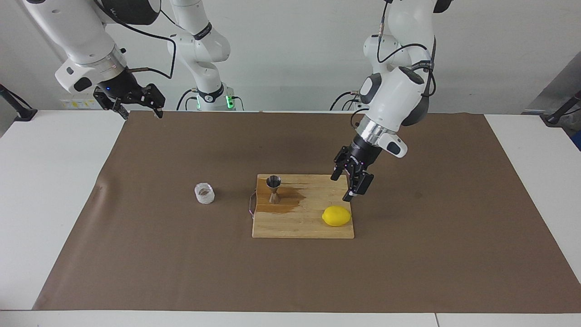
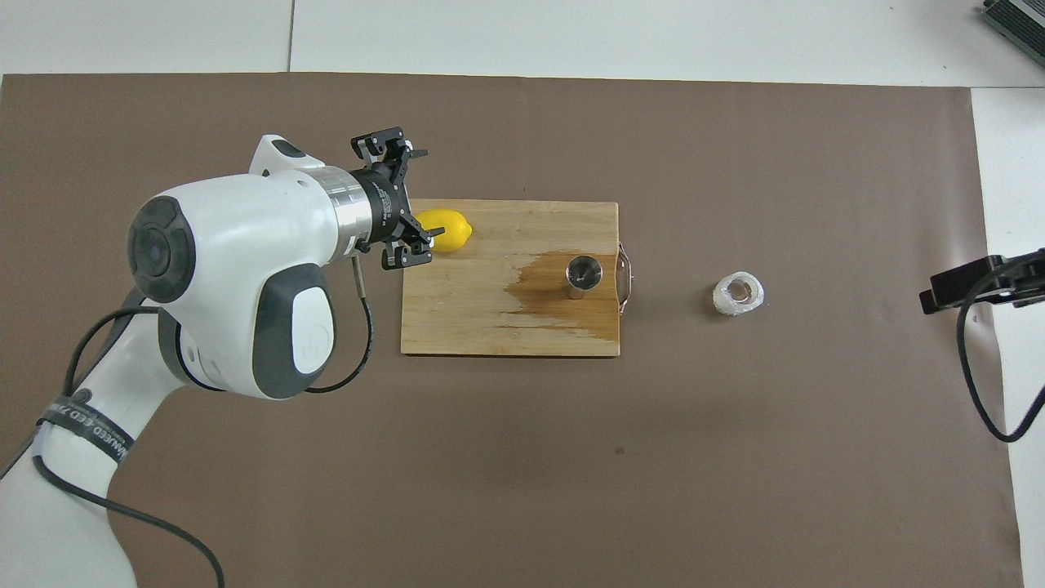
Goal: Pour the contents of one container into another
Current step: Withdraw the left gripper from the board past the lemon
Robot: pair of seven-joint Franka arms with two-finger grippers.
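1. one clear faceted cup (image 1: 204,193) is counted on the brown mat (image 1: 181,254).
2. one steel jigger (image 1: 273,188) is counted.
3. one lemon (image 1: 336,215) is counted.
4. one wooden cutting board (image 1: 295,225) is counted.
5. two robot arms are counted, each fitted with one gripper: left gripper (image 1: 350,185), right gripper (image 1: 136,106).

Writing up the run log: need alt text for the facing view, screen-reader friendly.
A steel jigger stands in a wet brown patch on a wooden cutting board, with a lemon on the same board. The left tool hangs open over the board's edge by the lemon. A clear cup sits on the brown mat beside the board; the right tool waits open.
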